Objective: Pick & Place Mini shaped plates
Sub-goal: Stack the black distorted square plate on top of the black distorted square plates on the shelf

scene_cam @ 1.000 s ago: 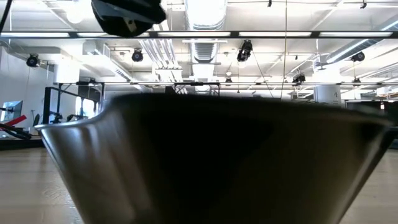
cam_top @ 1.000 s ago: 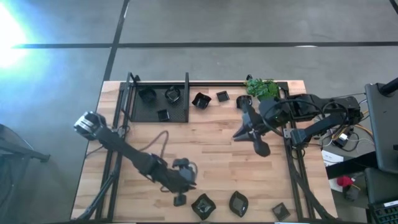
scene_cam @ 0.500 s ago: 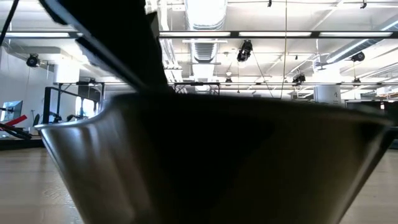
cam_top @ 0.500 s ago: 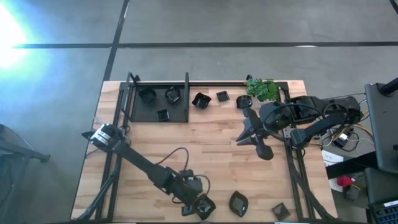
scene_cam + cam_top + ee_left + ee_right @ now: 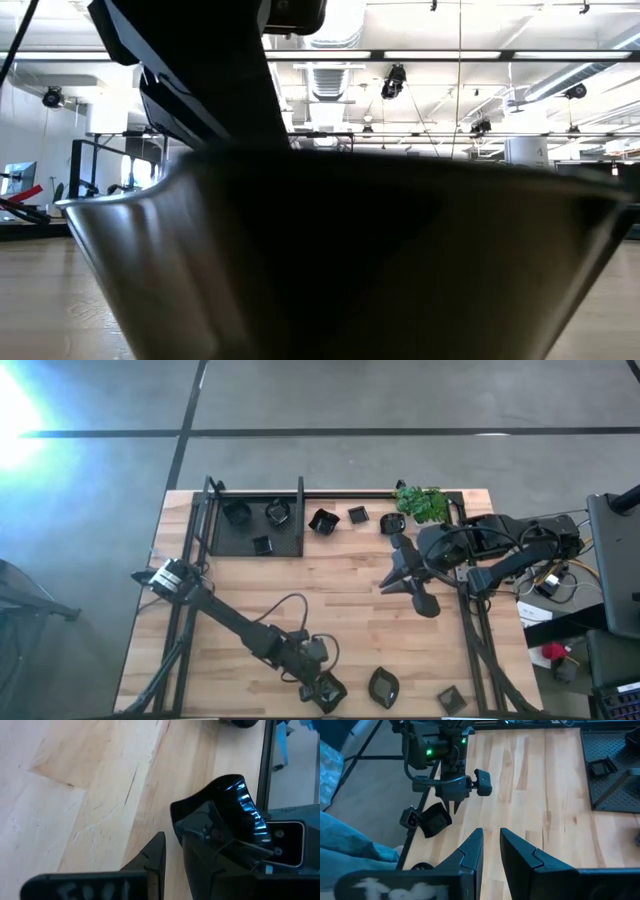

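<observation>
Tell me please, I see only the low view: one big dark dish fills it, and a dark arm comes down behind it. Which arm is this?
Observer: The left arm. The left gripper is at a mini plate by the near edge of the table.
Operator: Are other plates close to it?
Observer: Yes, two more mini plates lie to its right along that edge.
Operator: And where is the right arm?
Observer: The right gripper hangs over the table's right half, with bare wood under it.
</observation>
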Controlling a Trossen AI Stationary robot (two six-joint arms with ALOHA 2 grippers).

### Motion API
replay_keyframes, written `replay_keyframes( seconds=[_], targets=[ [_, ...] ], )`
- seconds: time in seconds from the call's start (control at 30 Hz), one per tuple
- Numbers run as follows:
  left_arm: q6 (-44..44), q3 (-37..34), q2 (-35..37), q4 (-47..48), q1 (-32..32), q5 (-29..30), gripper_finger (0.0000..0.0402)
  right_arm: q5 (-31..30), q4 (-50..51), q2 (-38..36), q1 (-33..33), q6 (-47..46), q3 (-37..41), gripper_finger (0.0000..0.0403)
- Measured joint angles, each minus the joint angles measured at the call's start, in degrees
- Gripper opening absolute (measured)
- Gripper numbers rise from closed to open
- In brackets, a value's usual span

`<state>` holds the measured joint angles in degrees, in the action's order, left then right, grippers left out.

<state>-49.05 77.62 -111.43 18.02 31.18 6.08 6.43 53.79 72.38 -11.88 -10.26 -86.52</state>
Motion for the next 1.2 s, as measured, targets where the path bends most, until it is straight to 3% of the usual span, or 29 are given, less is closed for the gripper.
replay_keyframes(
  seconds=[0.27,0.87,1.2],
  targets=[
    [-1.08,-0.04,-1.66,-3.98,0.0,0.14,0.0058,-0.13,-0.03,0.0,0.0,0.0,0.0,0.0061],
    [-5.74,-0.07,-2.5,-3.15,-0.22,0.16,0.0058,-0.1,-0.06,0.0,0.0,0.0,0.0,0.0061],
    [-8.16,0.05,-4.91,-4.48,-0.2,-3.81,0.0049,-0.37,-0.01,0.0,0.04,0.39,0.0,0.0061]
  ],
)
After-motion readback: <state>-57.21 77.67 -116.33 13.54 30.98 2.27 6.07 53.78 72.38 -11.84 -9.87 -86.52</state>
